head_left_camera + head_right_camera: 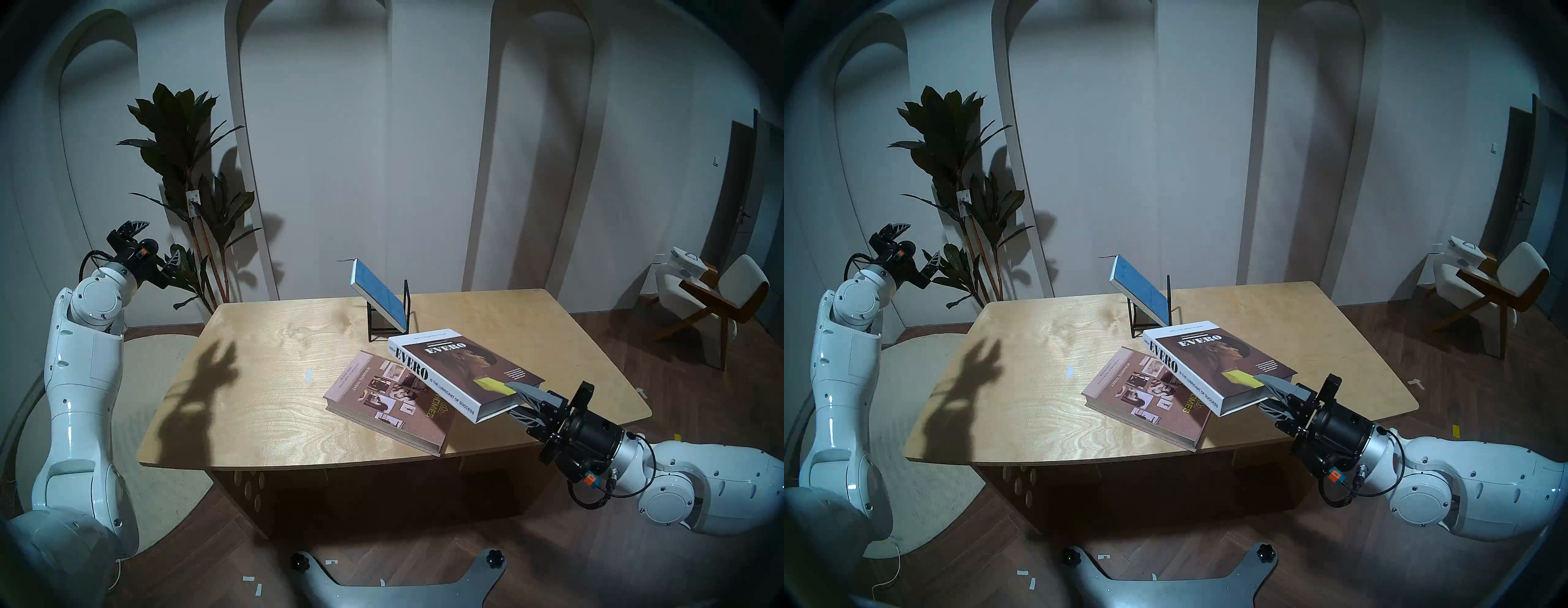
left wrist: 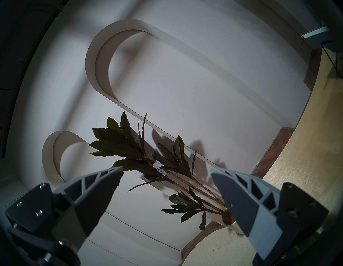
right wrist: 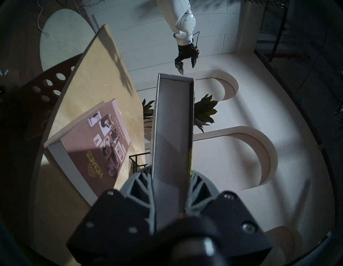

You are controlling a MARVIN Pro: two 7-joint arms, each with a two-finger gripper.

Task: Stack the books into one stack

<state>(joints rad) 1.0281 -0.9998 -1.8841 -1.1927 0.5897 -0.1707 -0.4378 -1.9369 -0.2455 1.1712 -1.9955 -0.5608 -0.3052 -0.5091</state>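
Observation:
The mauve-brown HOMES book (image 1: 384,397) (image 1: 1144,392) lies flat on the wooden table (image 1: 271,382), near its front edge. My right gripper (image 1: 515,401) (image 1: 1265,392) is shut on the near corner of the brown EVERO book (image 1: 458,369) (image 1: 1212,365) and holds it in the air, partly over the HOMES book. In the right wrist view the EVERO book's page edge (image 3: 172,139) runs up between the fingers, with the HOMES book (image 3: 89,148) at the left. The thin blue book (image 1: 375,293) (image 1: 1136,288) leans tilted in the black wire rack (image 1: 392,327). My left gripper (image 1: 155,244) (image 2: 167,178) is open and empty, raised off the table's left side.
A potted plant (image 1: 186,170) stands behind the table's left corner, close to my left gripper. A chair (image 1: 712,297) stands at the far right. A bit of pale tape (image 1: 309,374) lies mid-table. The left end of the table bears only my arm's shadow.

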